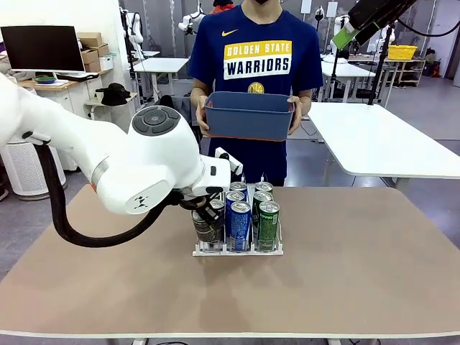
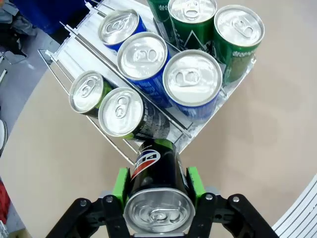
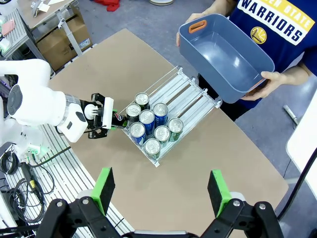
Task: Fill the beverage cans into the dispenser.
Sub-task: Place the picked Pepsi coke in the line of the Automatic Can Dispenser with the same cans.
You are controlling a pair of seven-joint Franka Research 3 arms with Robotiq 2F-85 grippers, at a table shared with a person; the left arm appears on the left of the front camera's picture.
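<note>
A grey floor point(image 1: 402, 194) spreads behind the tan desk point(image 1: 345, 273); white tables point(image 1: 381, 140), a monitor point(image 1: 42, 47) and cardboard boxes point(image 1: 92, 52) stand around.

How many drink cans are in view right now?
9: eight slim aluminium cans in the clear wire-lane dispenser, three green, three blue, two dark, plus one black can in the left gripper at its front.

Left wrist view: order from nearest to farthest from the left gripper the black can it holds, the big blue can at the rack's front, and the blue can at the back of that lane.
1. black can, between the jaws.
2. front blue can, mid-frame.
3. back blue can, top of frame.
</note>
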